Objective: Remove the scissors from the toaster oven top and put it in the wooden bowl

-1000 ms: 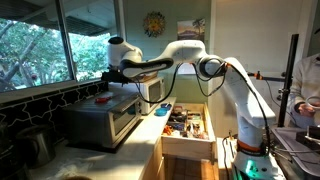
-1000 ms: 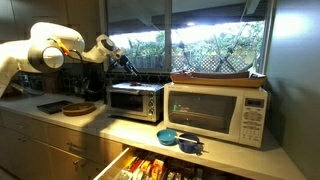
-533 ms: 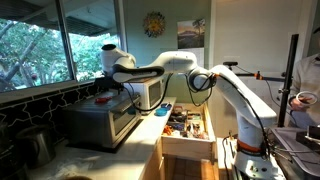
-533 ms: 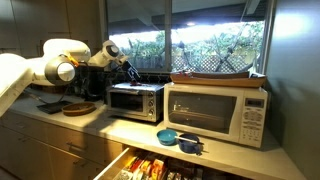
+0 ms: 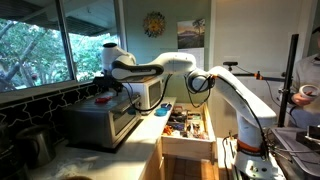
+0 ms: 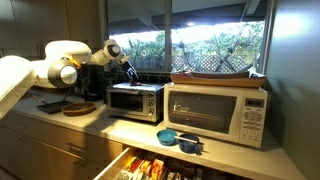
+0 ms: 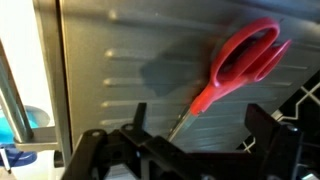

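Observation:
The scissors point(image 7: 240, 60) with red handles lie flat on the ribbed silver top of the toaster oven point(image 7: 120, 60). Their blades point down between my gripper's point(image 7: 200, 125) two black fingers, which are spread apart and hold nothing. In an exterior view the scissors point(image 5: 103, 99) show as a red patch on the toaster oven point(image 5: 108, 122), with my gripper point(image 5: 111, 88) just above. In an exterior view my gripper point(image 6: 128, 72) hangs over the toaster oven point(image 6: 136, 101). The wooden bowl point(image 6: 76, 108) sits on the counter beside the oven.
A white microwave point(image 6: 216, 112) stands next to the toaster oven, with a tray on top. Two blue bowls point(image 6: 178, 139) sit on the counter in front. A drawer full of items is open below the counter point(image 5: 186, 126) point(image 6: 150, 166). Windows lie behind.
The arm swung in and lowered the gripper over the toaster oven top during the first half second. Since then it has barely moved. The scissors have not moved.

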`<state>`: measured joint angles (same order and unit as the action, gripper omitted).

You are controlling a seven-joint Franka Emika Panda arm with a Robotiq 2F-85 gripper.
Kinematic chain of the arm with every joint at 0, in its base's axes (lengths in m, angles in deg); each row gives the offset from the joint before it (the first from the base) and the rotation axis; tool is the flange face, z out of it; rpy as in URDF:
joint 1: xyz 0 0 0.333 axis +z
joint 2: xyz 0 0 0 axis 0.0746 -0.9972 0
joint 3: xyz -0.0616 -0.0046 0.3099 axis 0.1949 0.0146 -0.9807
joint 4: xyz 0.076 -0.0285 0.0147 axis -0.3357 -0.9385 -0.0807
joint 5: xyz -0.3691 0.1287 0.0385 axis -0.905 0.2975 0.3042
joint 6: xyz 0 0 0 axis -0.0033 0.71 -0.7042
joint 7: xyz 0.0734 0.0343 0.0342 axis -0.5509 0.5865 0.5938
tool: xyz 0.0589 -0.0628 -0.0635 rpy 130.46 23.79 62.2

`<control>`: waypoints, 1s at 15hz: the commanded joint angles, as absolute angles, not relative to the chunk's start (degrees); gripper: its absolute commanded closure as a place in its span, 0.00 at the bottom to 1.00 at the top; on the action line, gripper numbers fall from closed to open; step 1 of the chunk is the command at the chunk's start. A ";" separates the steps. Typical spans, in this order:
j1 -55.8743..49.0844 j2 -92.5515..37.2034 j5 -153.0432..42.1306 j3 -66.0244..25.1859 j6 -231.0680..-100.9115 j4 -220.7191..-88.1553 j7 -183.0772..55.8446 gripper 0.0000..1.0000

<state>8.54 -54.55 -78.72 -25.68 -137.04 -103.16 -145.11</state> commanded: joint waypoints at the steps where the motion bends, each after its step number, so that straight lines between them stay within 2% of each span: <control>1: 6.19 -55.18 -74.67 -29.38 -140.01 -101.27 -136.73 0.00; 8: 9.50 -55.94 -88.99 -24.56 -144.24 -101.41 -124.10 0.00; 12: 9.05 -55.31 -88.15 -25.37 -143.70 -102.08 -125.04 0.00; 15: 9.38 -55.13 -88.60 -25.58 -138.32 -102.94 -117.01 0.00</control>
